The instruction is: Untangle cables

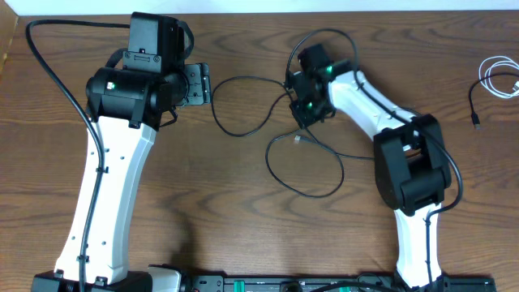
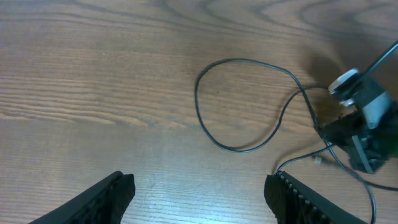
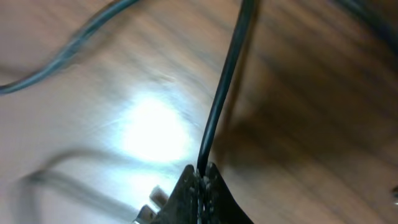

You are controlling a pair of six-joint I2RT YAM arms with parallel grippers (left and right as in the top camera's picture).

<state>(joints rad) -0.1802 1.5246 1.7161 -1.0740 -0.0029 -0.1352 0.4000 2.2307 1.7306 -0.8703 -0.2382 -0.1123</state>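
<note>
**Figure.** Overhead and wrist views. The right fingers (image 3: 186,202) are pressed together on one strand of the black cable (image 3: 224,87). Its loose, crossing loops lie at the centre of the surface (image 1: 243,235). Gripping beside the crossing probably lets that strand be drawn clear of the others. The left fingers (image 2: 109,196) stand apart and empty at nine o'clock of the loops, apparently placed to take a second strand. A white cable (image 1: 499,79) lies coiled well apart at two o'clock, seemingly already separated.
</note>
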